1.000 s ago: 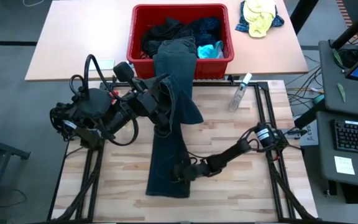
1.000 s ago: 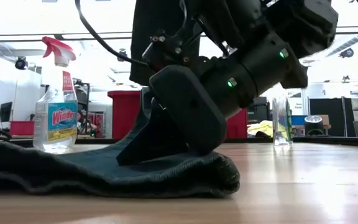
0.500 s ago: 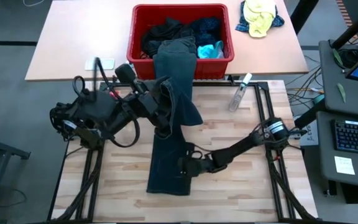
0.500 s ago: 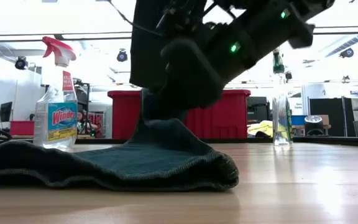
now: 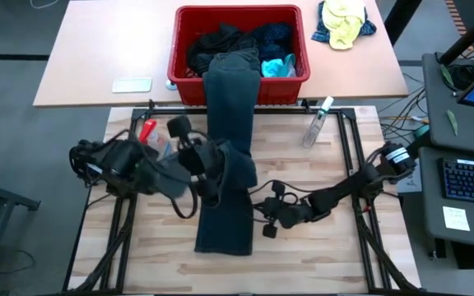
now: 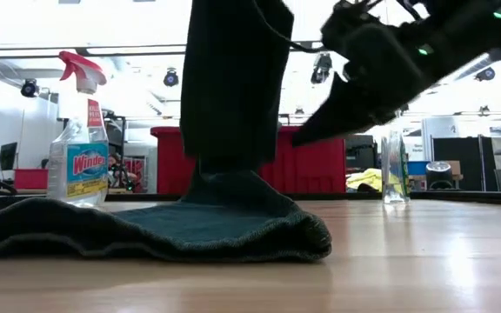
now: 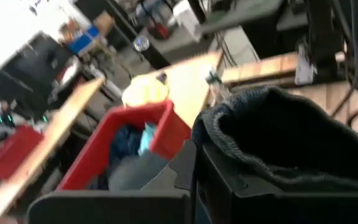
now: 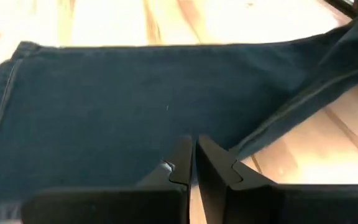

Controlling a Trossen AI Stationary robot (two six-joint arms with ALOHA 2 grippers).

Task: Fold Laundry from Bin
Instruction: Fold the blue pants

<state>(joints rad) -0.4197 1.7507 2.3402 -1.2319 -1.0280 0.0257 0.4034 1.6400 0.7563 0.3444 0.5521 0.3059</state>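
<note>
laundry: dark jeans trail from the red bin at top centre, likely being dragged out. left gripper is clamped on them mid-frame; right gripper is closed, holding nothing.

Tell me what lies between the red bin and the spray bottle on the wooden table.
In the high view, only the black frame bar at the table's far edge separates the red bin from the spray bottle; otherwise bare wood.
</note>
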